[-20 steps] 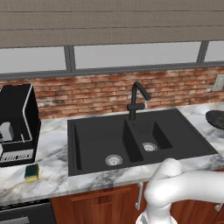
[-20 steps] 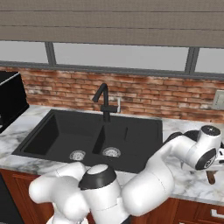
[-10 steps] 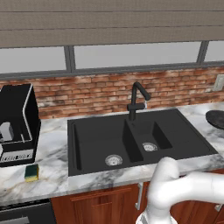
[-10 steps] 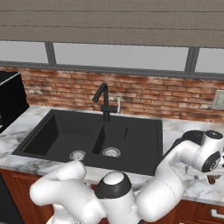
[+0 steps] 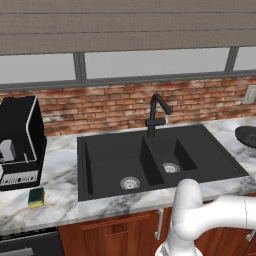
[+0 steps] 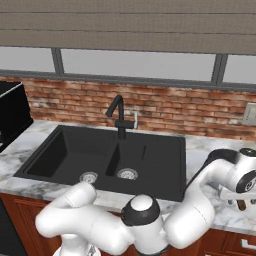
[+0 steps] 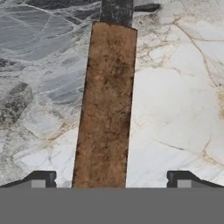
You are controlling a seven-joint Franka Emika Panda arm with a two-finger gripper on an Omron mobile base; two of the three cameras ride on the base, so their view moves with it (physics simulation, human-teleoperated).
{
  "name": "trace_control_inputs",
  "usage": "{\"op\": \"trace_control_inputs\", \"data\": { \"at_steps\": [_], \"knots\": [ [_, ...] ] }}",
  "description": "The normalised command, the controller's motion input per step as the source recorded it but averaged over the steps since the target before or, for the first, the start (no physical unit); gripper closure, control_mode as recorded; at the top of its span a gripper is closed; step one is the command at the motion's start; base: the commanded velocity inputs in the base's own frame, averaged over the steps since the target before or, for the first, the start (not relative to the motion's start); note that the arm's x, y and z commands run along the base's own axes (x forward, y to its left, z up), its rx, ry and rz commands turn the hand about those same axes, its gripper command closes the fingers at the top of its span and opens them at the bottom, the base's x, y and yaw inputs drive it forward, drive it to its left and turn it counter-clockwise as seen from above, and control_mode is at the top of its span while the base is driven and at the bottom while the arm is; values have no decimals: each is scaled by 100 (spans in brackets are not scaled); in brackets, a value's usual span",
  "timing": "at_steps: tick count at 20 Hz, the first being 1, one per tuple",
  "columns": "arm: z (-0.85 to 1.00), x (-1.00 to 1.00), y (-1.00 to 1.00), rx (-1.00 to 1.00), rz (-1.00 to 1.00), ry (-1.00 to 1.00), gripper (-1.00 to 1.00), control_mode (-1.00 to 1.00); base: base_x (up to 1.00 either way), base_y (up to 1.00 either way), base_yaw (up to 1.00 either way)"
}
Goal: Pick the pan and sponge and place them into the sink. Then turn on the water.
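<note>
I am watching the arm [image 6: 200, 200] swinging a bit further out to the right of the sink [image 5: 86, 165] than a moment ago. The hand is coming down low over the marble counter [image 7: 175, 109] there. I think this means I am starting the first job, picking up the pan, and nothing is in the sink yet.

The sponge [image 5: 36, 197] is lying on the counter to the left of the sink, well apart from the arm. The black faucet [image 5: 156, 112] is standing behind the sink, and no water is running from it. The pan [image 5: 246, 136] is sitting on the counter to the right of the sink.

The pincer [image 7: 111, 179] is hanging wide open, as it was a second ago, and it is holding nothing. The pan's brown handle [image 7: 107, 109] is lying between the two finger tips [image 7: 41, 178], nearer the left one. I cannot tell if a tip is touching it.
</note>
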Motion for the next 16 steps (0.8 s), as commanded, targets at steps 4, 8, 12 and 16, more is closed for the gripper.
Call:
{"op": "trace_control_inputs", "data": {
  "at_steps": [4, 8, 12, 16],
  "knots": [
    [-12, 22, -38, 0, 0, 2, -100, -100, 0, 0, 0],
    [-30, 7, -11, 0, 1, 3, 100, -100, 0, 0, 0],
    [-24, -1, 7, 0, 6, 0, 100, -100, 0, 0, 0],
    [0, -20, 45, 0, 2, 1, 100, -100, 0, 0, 0]
  ]
}}
